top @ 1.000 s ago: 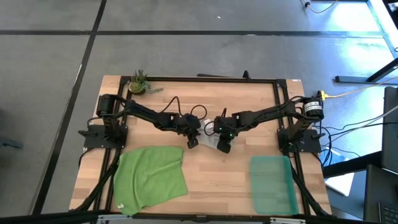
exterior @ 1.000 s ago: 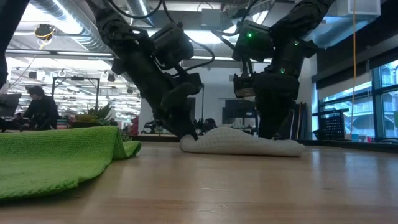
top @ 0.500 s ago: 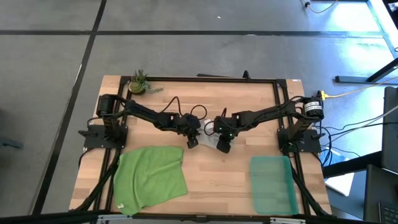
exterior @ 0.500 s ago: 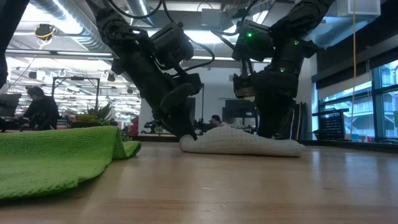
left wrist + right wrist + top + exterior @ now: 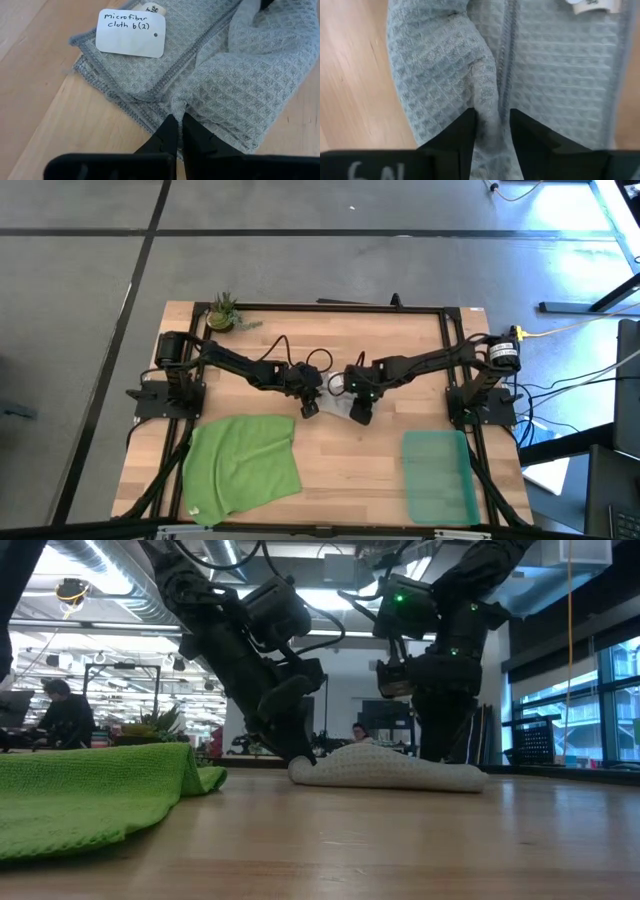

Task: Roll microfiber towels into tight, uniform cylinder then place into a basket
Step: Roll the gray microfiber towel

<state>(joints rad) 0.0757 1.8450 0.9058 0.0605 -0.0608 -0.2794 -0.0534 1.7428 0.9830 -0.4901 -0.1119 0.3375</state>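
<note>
The light grey towel (image 5: 336, 406) lies bunched in the table's middle, its white tag (image 5: 131, 32) on top; it rests flat on the wood in the low view (image 5: 385, 769). My left gripper (image 5: 310, 408) is shut on its left part and my right gripper (image 5: 360, 416) is opening on its right part. The bright green towel (image 5: 243, 465) lies spread at the near left, touched by no gripper. The teal basket (image 5: 440, 476) sits at the near right, with nothing in it. My left gripper pinches a puckered fold of the grey towel (image 5: 176, 105) between its two fingertips, near the hemmed edge. The fingers slant down from above. The towel stays lying on the table, slack. My right gripper loosely holds a raised ridge of the grey towel (image 5: 490, 112) between its two fingers (image 5: 466, 127), beside a hem line. The fingers point down from above. The rest of the towel lies on the table.
A small potted plant (image 5: 222, 312) stands at the far left corner. A black frame (image 5: 340, 306) runs round the table's edges. Bare wood lies between the green towel and the basket. A person (image 5: 65, 710) sits in the room behind.
</note>
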